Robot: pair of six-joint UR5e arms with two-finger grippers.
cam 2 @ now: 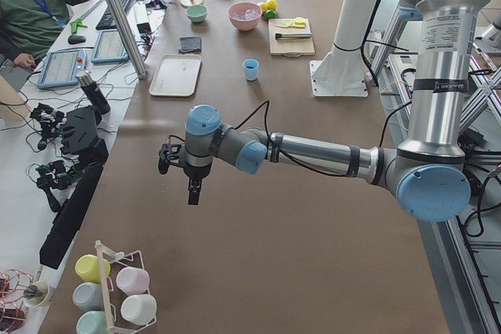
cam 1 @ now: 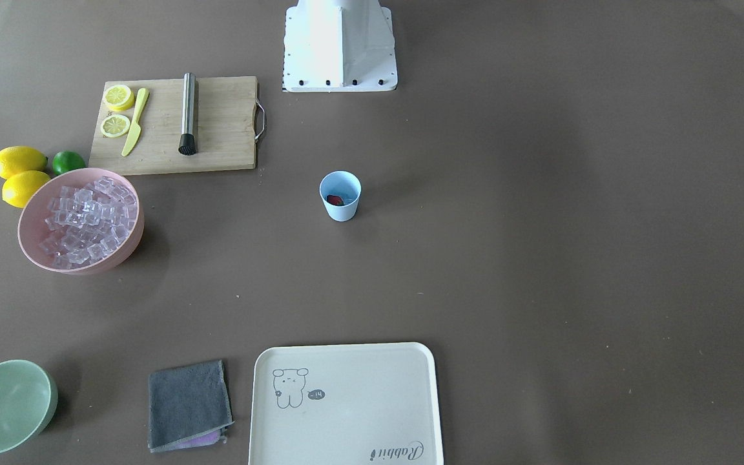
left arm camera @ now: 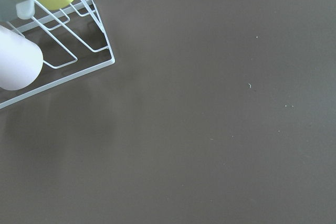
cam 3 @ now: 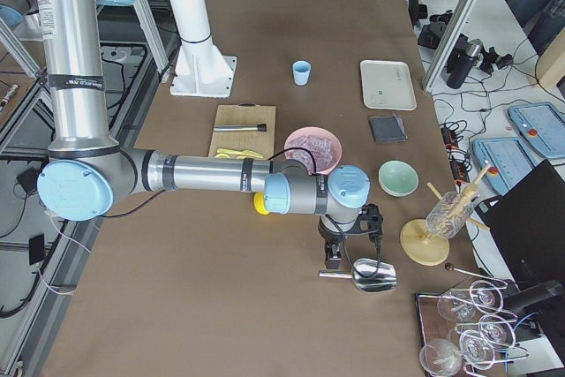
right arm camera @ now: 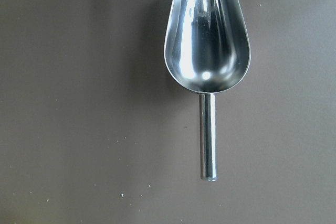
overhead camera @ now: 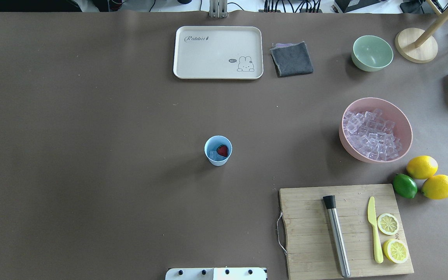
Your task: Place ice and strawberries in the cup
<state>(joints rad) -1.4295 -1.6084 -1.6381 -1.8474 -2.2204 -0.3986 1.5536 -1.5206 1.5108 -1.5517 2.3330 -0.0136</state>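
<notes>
The light-blue cup (overhead camera: 218, 150) stands upright near the table's middle, also seen in the front view (cam 1: 340, 196). A red strawberry (overhead camera: 222, 150) and a clear ice cube (overhead camera: 213, 155) lie inside it. More ice (overhead camera: 371, 134) fills the pink bowl (overhead camera: 348, 146) far to its right. My left gripper (cam 2: 192, 193) hangs over bare table at the left end, far from the cup; I cannot tell if it is open. My right gripper (cam 3: 333, 258) hovers just above a metal scoop (right arm camera: 207, 51) lying empty on the table at the right end; I cannot tell its state.
A cutting board (overhead camera: 309, 233) holds a muddler (overhead camera: 336, 237), yellow knife and lemon slices. Two lemons (overhead camera: 422, 167) and a lime (overhead camera: 405, 186) sit beside it. A green bowl (overhead camera: 371, 52), grey cloth (overhead camera: 292, 59) and cream tray (overhead camera: 218, 52) line the far edge. A cup rack (left arm camera: 52, 51) stands near the left gripper.
</notes>
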